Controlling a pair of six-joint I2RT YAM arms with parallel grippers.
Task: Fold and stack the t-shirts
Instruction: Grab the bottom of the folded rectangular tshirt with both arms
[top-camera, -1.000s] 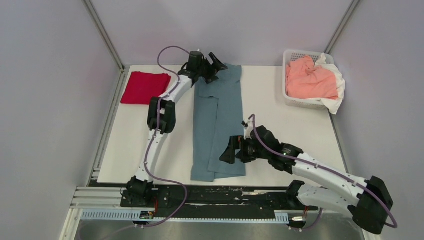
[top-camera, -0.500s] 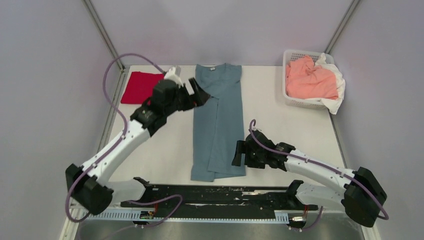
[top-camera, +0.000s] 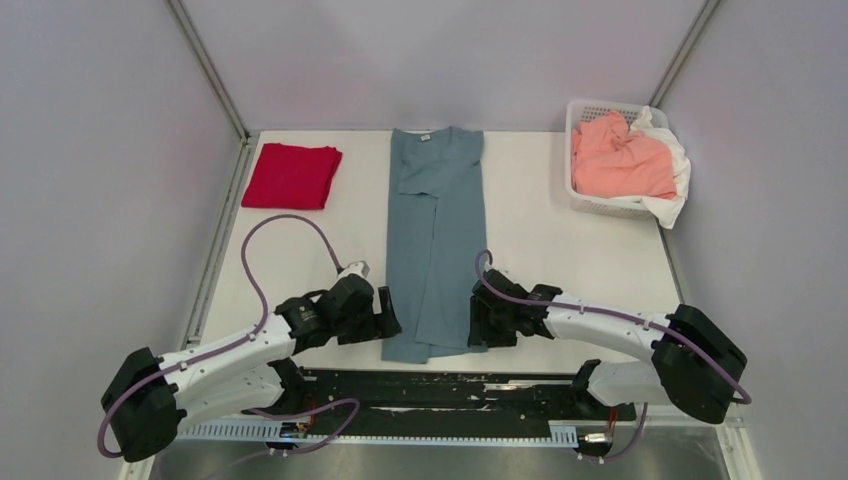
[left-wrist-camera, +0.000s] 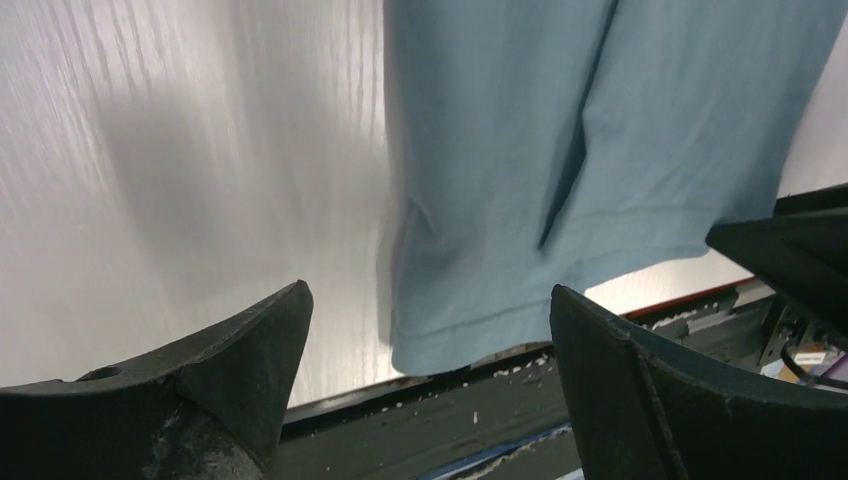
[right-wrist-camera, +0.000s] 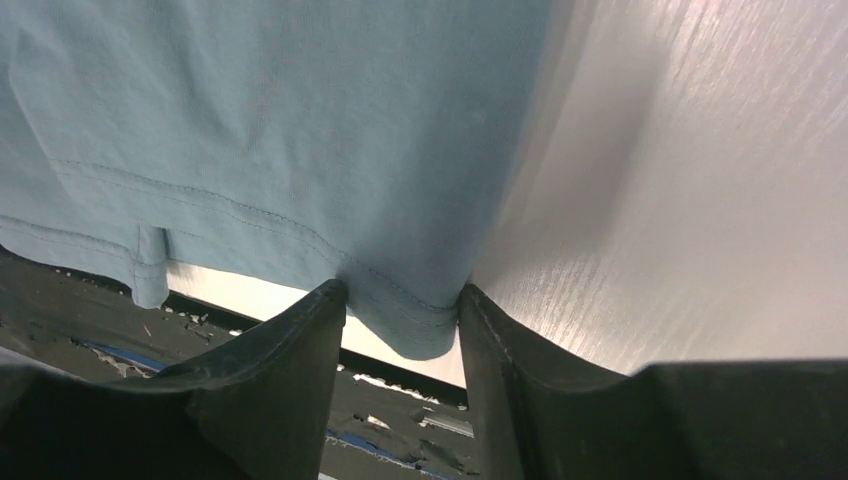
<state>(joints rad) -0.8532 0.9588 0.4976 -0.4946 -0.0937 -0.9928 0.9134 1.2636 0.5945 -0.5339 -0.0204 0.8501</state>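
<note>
A dusty teal-blue t-shirt (top-camera: 435, 240) lies flat in a long narrow strip down the middle of the table, collar at the far edge. My left gripper (top-camera: 388, 318) hovers open just left of its near left hem corner (left-wrist-camera: 440, 335), not touching it. My right gripper (top-camera: 477, 322) is at the near right corner, jaws drawn in on both sides of the hem corner (right-wrist-camera: 410, 320), which bunches between them. A bright red t-shirt (top-camera: 291, 176) lies folded at the far left. A salmon-pink t-shirt (top-camera: 620, 160) sits crumpled in the basket.
The white perforated basket (top-camera: 600, 108) stands at the far right corner, with a white cloth (top-camera: 675, 190) hanging over its side. The dark metal rail (top-camera: 450, 385) runs just past the table's near edge, right below both grippers.
The left arm swung from the collar at the far edge down to the near left hem corner. The right gripper moved onto the near right corner and narrowed its jaws on it.
</note>
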